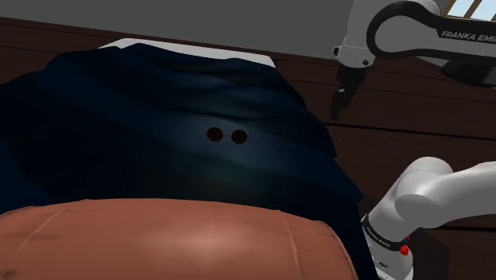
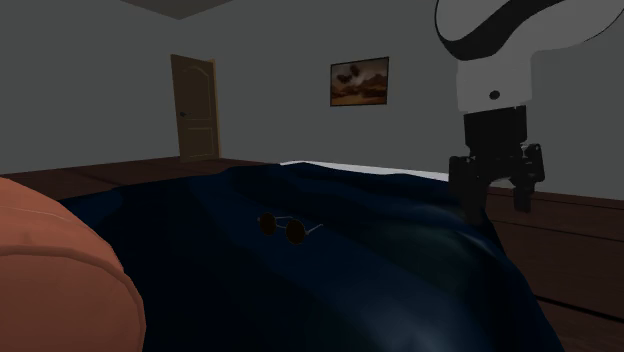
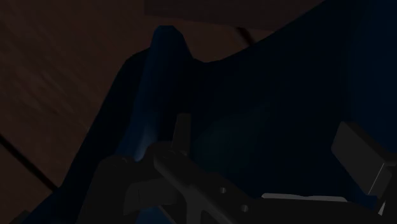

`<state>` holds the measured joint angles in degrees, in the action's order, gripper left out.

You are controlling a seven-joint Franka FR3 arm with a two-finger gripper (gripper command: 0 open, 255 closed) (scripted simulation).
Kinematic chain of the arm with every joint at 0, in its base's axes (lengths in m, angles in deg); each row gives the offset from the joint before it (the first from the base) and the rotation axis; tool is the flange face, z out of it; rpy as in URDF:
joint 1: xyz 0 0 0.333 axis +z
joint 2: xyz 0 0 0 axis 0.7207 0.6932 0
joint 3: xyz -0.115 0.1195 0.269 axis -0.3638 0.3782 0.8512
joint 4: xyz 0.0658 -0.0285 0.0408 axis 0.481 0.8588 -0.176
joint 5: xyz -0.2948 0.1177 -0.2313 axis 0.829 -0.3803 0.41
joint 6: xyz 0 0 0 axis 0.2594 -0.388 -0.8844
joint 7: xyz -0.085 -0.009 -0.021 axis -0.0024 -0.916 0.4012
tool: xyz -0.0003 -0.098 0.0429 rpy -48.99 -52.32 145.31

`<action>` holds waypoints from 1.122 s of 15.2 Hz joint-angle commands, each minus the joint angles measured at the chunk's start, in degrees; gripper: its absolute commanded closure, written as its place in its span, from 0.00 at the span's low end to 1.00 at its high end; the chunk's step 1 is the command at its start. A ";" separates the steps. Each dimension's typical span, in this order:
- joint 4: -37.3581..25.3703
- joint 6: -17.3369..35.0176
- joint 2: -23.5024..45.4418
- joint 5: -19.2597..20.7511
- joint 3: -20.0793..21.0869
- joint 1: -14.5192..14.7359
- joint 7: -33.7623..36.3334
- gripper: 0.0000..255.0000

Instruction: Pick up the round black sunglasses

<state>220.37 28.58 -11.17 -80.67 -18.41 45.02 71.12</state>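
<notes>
A big dark blue blanket (image 1: 119,119) covers the bed (image 1: 191,48). A fat brown pillow (image 1: 159,246) lies at one end of the bed. The white arm (image 1: 397,28) reaches up from its stand, bends over, and points its hand straight down. The black claw (image 2: 495,200) hangs in the air by the side edge of the bed, above the brown wood floor (image 1: 421,111). Its two fingers are apart and hold nothing. The sunglasses (image 1: 226,136) are small, with two round dark lenses and thin arms. They lie flat on the blanket near the middle of the bed, well apart from the claw.
</notes>
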 commanded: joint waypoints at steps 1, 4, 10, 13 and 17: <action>0.00 0.00 0.00 0.00 0.00 0.00 0.00 0.00; -2.46 2.23 4.82 -2.37 1.42 1.75 0.45 0.00; -8.66 5.84 14.56 -6.47 4.24 4.92 0.94 0.00; -12.39 7.16 19.45 -8.17 5.64 6.37 1.07 0.00; -18.01 8.40 25.99 -10.07 7.54 8.16 1.20 0.00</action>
<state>203.79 36.53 13.04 -90.22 -11.42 52.69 72.22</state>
